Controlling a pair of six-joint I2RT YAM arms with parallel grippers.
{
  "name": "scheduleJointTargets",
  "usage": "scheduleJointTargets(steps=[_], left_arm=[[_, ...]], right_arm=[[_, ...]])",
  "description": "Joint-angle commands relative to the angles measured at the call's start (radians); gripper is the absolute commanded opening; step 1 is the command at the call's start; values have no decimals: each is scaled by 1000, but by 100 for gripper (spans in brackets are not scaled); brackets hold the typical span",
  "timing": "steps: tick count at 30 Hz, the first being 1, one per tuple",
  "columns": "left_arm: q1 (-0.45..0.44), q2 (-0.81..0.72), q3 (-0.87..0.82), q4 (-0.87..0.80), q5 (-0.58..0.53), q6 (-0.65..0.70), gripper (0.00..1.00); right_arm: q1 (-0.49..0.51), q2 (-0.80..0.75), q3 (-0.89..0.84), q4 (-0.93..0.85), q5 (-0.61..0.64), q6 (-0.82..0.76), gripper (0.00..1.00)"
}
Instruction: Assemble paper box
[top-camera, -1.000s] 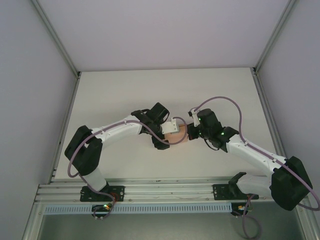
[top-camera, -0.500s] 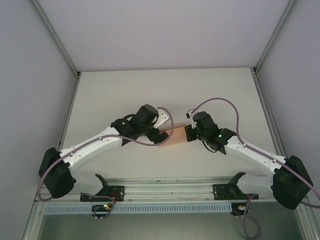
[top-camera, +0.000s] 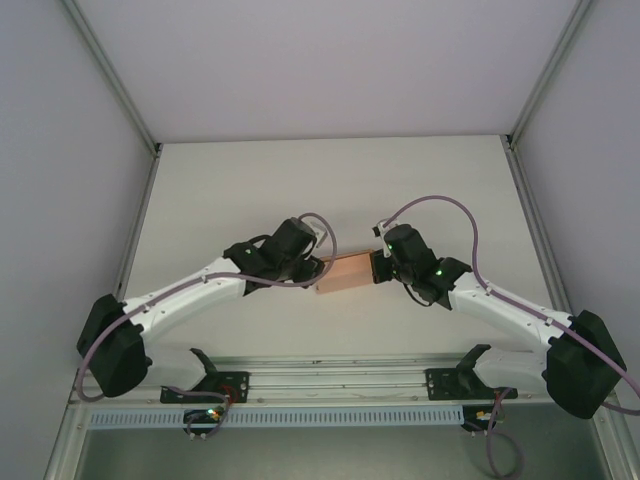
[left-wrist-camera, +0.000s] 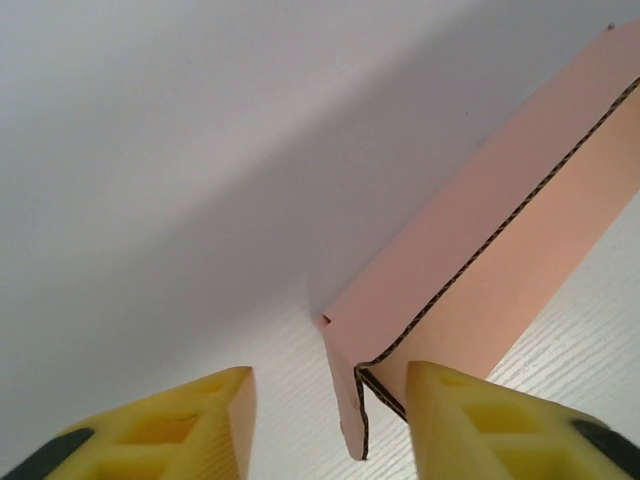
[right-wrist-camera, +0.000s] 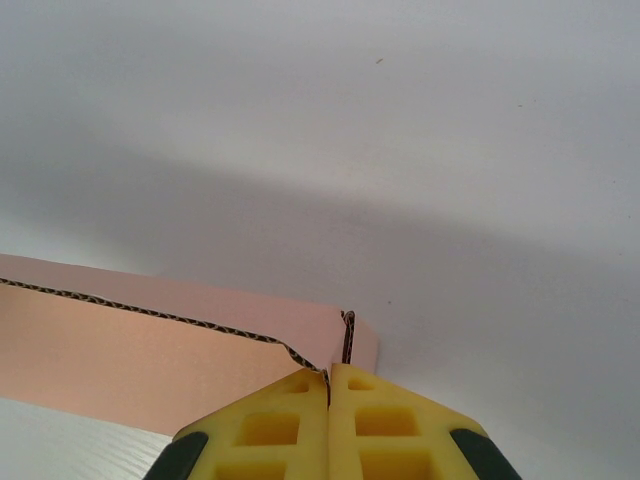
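**Surface.** The table (top-camera: 250, 180) is white, matt and flat. Close to the card, the wrist views show a fine ribbed grain in it. A soft shadow lies on the table beyond the card.

**Room.** Plain pale lilac-grey walls (top-camera: 330, 60) close the table on three sides. Metal posts (top-camera: 108, 80) run up the corners. A metal rail (top-camera: 330, 378) runs along the near edge and carries both arm bases. A purple cable (top-camera: 440, 200) loops over each arm.

**Box** (top-camera: 345, 272). Salmon-pink card, near the middle of the table and nearer the rail than the far wall, between the two grippers. From above it reads as a flat rectangle, lying left to right and slightly tilted. The wrist views show one card panel folded up from another, with dark corrugated cut edges. I cannot tell whether it rests on the table or is held clear of it.

**Left gripper** (left-wrist-camera: 330, 390). At the box's left end. Its yellow fingers (left-wrist-camera: 200, 430) stand apart with the folded corner of the card between them. One finger is clear of the card, with bare table showing in the gap. The other is just beside the card, and I cannot tell whether it touches. The gripper is not clamped.

**Right gripper** (right-wrist-camera: 329, 385). At the box's right end. Its fingers are pressed together, with the thin card edge nipped in the seam between them.
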Motion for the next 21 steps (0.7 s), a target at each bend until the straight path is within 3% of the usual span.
scheduleJointTargets(steps=[1,4,6,13,18,21], left_arm=[[7,22,40,-6,47,-42,37],[7,39,51,5,51,-54,20],[9,42,48,32,65,-75,16],[20,77,96,-8,62,-221,7],[34,93,115,-64,-8,-388,2],[35,96,93,-50,-33,-431,2]], right_arm=[[9,5,-8,-129,17,23,0],[10,3,-10,-131,16,27,0],[12,3,-13,-128,19,33,0],[53,0,3,-163,127,102,0],[173,16,18,-198,357,269,0],[208,24,15,-182,401,316,0]])
